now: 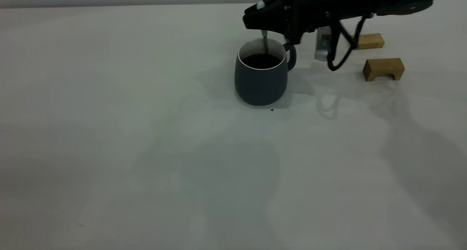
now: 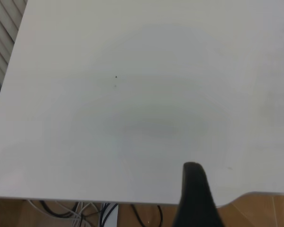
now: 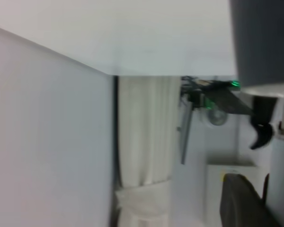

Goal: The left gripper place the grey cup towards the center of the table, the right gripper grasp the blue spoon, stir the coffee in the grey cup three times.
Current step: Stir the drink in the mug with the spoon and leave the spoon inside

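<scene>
- Left gripper (image 2: 195, 198) is hanging back over the table (image 1: 109, 133) edge, away from the work; I cannot tell how its fingers stand.
- Cup (image 1: 260, 78) is sitting near mid-table.
- Right gripper (image 1: 259, 20) is pinching the spoon (image 1: 264, 34) above it.
- Spoon is standing near upright, bowl dipping into the coffee (image 1: 261, 61).
- Stirring appears underway; next calls for letting go of the spoon.

The rounded dark slate-grey cup (image 1: 260, 81) with a loop handle stands upright on the broad off-white matte table (image 1: 146, 151). Inside it lies the dark, nearly black coffee (image 1: 261, 61). The slim blue-handled metal spoon (image 1: 264, 38) stands upright over the cup, its grey neck dipping into the coffee.
</scene>
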